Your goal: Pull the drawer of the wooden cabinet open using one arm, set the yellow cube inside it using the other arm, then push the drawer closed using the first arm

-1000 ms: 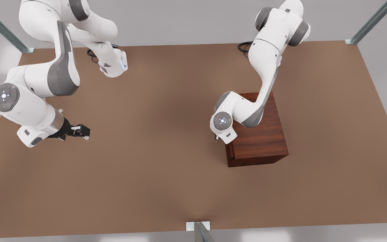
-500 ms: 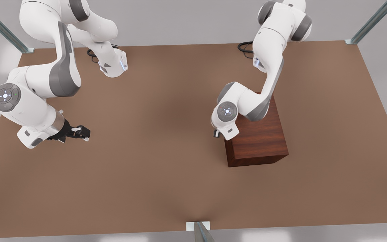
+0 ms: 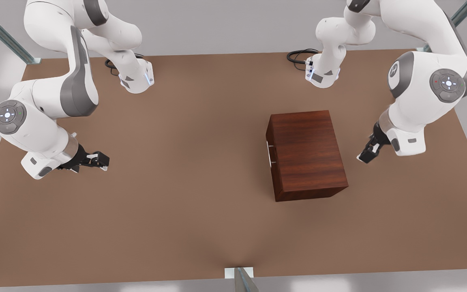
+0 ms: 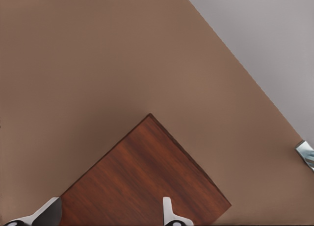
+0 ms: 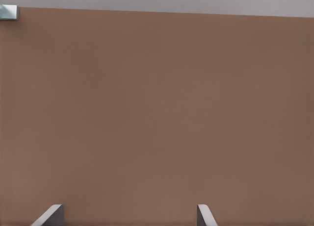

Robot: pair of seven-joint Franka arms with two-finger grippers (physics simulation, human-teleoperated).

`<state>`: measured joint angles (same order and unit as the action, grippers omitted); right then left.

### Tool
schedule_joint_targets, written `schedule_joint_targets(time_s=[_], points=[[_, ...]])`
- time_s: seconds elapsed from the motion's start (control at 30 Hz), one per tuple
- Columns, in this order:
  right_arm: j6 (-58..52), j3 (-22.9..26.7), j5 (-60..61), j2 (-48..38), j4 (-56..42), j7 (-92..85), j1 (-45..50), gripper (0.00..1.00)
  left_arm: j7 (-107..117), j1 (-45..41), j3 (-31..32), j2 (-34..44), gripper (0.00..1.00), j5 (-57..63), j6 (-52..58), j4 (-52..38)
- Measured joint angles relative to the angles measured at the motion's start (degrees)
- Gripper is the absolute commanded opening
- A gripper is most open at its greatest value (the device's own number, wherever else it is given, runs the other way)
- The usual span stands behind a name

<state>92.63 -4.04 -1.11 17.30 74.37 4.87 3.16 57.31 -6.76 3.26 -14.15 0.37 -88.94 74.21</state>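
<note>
Wooden cabinet (image 3: 304, 154) on counter (image 3: 185, 211), drawer (image 3: 269, 152) flush shut, silver handle facing front view's left. Left pincer (image 3: 368, 155) raised high beside cabinet on front view's right, apart from it, fingers (image 4: 169, 213) spread wide. Right pincer (image 3: 99, 159) parked near counter's opposite edge, well apart, fingers (image 5: 203, 215) wide.

The left hand (image 3: 364, 158) hangs high to the side of the wooden cabinet (image 3: 304, 154), on the front view's right of it. Its fingers are spread and slanted down toward the cabinet, under a bent white forearm. The right hand (image 3: 101, 160) waits well apart from the cabinet on the opposite side, fingers spread, pointing down at the counter.
</note>
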Motion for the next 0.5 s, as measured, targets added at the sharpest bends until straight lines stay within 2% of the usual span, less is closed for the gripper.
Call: schedule_joint_targets(time_s=[0.5], points=[[0.9,0.0,-0.7,0.0,-2.0,-0.2,0.2,1.00,-34.8,0.9,0.1,0.0,1.00,0.6,1.1,-0.1]])
